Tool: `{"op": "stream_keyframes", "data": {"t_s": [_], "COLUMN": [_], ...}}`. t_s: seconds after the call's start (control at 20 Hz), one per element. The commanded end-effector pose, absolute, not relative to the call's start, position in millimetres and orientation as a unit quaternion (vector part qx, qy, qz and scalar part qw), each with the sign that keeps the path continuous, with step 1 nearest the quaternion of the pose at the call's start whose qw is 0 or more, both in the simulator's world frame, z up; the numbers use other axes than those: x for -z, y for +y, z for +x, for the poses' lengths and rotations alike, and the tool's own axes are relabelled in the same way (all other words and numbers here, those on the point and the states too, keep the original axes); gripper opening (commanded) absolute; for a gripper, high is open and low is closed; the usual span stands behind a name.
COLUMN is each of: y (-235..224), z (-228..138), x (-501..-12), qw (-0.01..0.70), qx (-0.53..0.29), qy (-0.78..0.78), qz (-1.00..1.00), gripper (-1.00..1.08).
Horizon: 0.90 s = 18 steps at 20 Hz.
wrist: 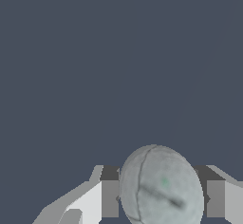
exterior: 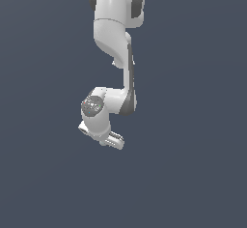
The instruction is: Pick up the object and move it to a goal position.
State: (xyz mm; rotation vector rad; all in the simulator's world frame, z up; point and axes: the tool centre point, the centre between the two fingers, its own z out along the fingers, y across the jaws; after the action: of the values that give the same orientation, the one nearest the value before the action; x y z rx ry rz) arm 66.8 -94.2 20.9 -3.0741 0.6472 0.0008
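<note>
In the wrist view the gripper (wrist: 161,197) has its two fingers (wrist: 110,194) pressed against either side of the ball (wrist: 161,187), pinching it between them. The ball is pale grey-green and matte, crossed by a dark seam and a short dark streak; being round, it has no long axis or heading to tell. In the exterior view the gripper (exterior: 116,140) hangs just below the frame's centre, the ball hidden there, under the white arm (exterior: 113,24) coming down from the top edge against a plain dark blue-grey ground
</note>
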Motion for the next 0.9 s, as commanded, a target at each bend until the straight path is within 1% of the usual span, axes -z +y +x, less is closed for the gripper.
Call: {"op": "stream_keyframes", "data": {"t_s": [0.0, 0.25, 0.45, 0.65, 0.85], "y": [-94.7, -100.0, -108.7, -121.9, -140.3], "z": [66.6, 62.8, 56.5, 47.2, 34.4], "x": [-22.0, -32.7, -50.2, -76.6, -113.3], "qw": [0.0, 0.0, 0.0, 0.0, 0.001], "qx": [0.0, 0.0, 0.0, 0.0, 0.0], "qy": [0.206, 0.206, 0.206, 0.206, 0.206], "qz": [-0.979, -0.979, -0.979, -0.979, -0.979], "gripper": [-1.0, -1.0, -1.0, -1.0, -1.0]}}
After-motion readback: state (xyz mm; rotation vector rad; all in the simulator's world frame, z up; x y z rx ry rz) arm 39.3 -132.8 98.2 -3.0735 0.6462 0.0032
